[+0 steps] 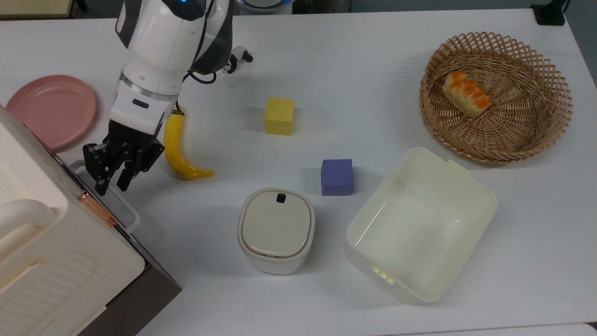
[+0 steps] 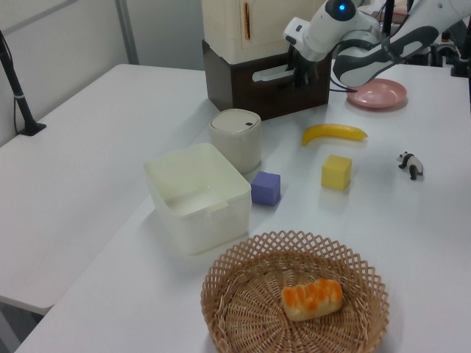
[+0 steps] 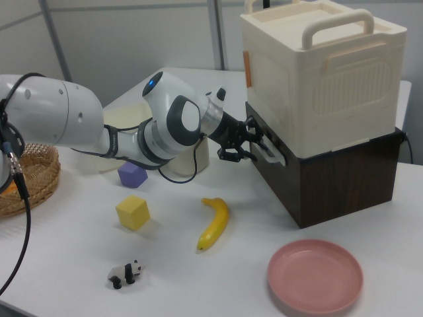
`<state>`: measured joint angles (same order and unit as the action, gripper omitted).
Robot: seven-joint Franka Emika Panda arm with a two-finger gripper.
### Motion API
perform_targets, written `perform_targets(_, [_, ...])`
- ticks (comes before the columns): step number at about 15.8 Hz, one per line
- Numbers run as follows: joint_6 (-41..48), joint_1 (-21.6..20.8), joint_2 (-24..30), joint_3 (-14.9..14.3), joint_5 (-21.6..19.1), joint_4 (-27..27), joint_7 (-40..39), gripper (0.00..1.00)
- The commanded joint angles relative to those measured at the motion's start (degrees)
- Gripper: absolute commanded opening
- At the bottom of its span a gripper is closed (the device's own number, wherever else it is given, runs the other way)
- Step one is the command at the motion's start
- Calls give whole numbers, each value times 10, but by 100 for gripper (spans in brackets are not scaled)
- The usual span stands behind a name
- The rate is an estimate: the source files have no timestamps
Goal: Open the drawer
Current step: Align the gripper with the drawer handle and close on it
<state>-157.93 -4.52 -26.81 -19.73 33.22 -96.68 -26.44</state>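
drawer (image 3: 310,188) – dark wood front, matt | basket (image 1: 497,95) – woven wicker | tub (image 1: 419,224) – glossy plastic

Top view: straight down over the desk (image 1: 373,60), cabinet (image 1: 56,261) at lower left, basket (image 1: 496,95) at upper right. Left view: from the basket (image 2: 294,294) end, angled down toward the far cabinet (image 2: 243,29). Right view: low and closer, from the pink plate (image 3: 315,276) side. Shared by all three: banana (image 1: 179,149), yellow cube (image 1: 279,116).
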Motion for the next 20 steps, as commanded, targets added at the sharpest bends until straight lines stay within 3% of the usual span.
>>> perform_targets(1, [-9,1,2,-4,18,0,17,34])
perform_targets(3, [-9,1,2,-4,18,7,16,22])
perform_targets(14, [-9,-1,11,-3,26,7,17,20])
perform_targets(20, [-6,-8,49,-2,25,-21,17,20])
